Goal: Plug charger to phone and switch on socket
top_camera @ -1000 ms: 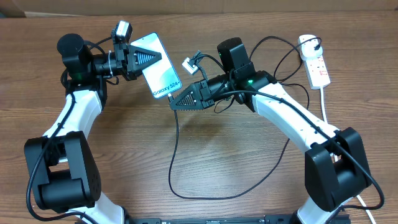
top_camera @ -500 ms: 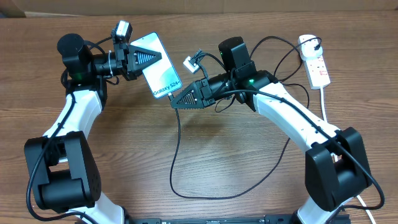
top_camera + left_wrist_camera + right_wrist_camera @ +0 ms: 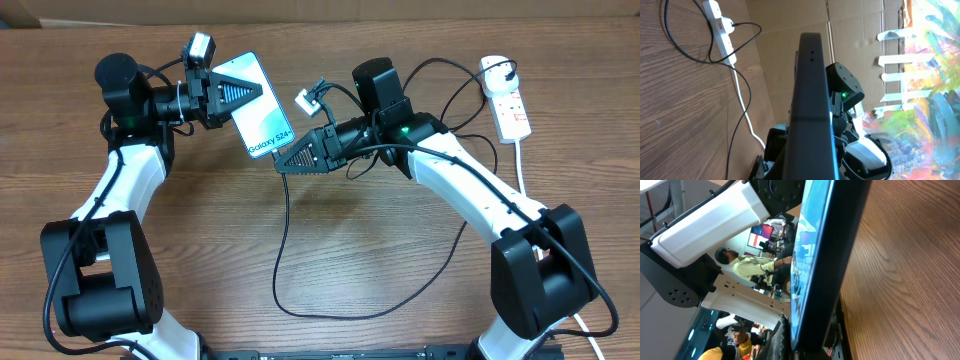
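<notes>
Wooden bench (image 3: 200, 250) lay beneath both arms, where the left fingers (image 3: 235, 92) were clamped on the phone (image 3: 262, 120), raised and tilted; the right fingers (image 3: 305, 157) pinched the charger (image 3: 279, 260) near its tip, just at the phone's lower short end, with the socket (image 3: 508, 100) well apart at far right

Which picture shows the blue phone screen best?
The overhead view: the small rectangular phone with the bright blue screen faces the camera, text showing at one end. The left wrist view shows only its dark edge; the right wrist view a thin sliver of screen.
</notes>
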Motion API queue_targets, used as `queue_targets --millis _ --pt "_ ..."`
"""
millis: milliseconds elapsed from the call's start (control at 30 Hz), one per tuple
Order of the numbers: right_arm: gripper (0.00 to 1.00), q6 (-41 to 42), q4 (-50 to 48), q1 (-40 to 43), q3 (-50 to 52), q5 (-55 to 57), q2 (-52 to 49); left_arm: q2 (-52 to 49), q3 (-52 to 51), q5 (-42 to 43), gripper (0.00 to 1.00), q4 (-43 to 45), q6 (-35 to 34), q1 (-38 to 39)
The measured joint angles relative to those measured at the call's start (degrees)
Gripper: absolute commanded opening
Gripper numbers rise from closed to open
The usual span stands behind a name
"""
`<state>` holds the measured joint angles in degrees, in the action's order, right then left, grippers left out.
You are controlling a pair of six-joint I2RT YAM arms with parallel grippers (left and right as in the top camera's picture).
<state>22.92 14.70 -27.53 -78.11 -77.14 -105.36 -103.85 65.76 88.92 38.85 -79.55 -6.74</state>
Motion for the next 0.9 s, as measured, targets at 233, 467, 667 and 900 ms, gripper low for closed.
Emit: queue_targets --millis 233,467,667,900 --pt "0.04 0.04 -1.57 0.09 0.00 -0.04 0.00 0.00 0.00 -0.44 0.04 0.00 -0.28 0.00" --pt "0.04 0.68 -2.08 0.17 0.00 -0.59 0.00 0.00 0.02 -0.94 0.04 0.00 -1.09 0.68" --pt "0.04 2.73 -3.54 0.28 0.02 -0.63 -0.02 0.00 0.07 -1.57 0.04 0.00 -1.55 0.76" --pt "0.18 4.83 -4.59 0.55 0.02 -0.22 -0.02 0.00 0.07 -1.68 0.04 0.00 -1.51 1.22"
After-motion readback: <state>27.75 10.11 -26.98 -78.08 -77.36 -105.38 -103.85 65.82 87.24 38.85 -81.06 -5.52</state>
